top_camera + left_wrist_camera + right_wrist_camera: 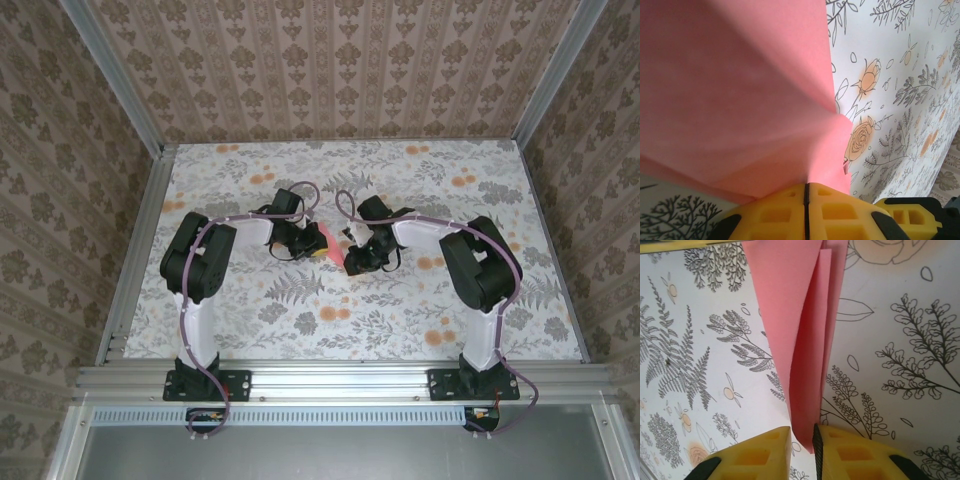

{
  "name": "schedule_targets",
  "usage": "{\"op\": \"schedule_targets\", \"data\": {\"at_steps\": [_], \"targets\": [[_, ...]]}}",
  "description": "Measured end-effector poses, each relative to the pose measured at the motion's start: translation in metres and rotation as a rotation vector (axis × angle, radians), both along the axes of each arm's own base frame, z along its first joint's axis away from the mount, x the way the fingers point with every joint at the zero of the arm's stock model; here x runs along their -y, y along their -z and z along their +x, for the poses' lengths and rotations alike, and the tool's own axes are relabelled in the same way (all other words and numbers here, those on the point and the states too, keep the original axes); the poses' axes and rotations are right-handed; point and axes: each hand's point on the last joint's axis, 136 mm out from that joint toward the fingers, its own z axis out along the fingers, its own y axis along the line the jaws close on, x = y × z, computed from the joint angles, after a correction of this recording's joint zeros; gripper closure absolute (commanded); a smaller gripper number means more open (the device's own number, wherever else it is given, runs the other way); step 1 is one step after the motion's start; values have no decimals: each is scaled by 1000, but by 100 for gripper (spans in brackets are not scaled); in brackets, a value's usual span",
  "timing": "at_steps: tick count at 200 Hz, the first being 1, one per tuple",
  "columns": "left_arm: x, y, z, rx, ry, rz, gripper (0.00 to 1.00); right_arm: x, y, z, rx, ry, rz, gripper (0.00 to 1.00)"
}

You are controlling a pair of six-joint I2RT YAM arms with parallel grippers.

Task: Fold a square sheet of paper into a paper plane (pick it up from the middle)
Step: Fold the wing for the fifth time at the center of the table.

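Observation:
The square sheet of paper [336,256] is a salmon-pink folded piece held just above the middle of the table, between the two grippers. My left gripper [805,186] is shut on one end of it, and the sheet [740,90] spreads out from the pressed-together yellow fingers. In the top view this gripper [321,243] sits left of the paper. My right gripper [802,432] stands slightly open, and the pointed end of the folded layers [800,315] hangs in the narrow gap, against the right finger. From above, that gripper [351,258] sits right of the paper.
The table carries a floral-print cloth [400,310] with orange flowers. Aluminium rails [130,270] run along its edges, and patterned walls [340,60] close in the back and sides. Both arm bases stand at the near edge.

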Motion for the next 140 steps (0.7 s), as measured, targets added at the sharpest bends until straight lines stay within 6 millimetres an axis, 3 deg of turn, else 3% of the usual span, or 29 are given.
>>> {"op": "schedule_targets", "data": {"at_steps": [83,140], "targets": [[0,0,0,3,2,1,91,3,2,2,3,11,-18,91],[0,0,0,5,5,1,91,3,-5,5,14,36,-17,84]]}}
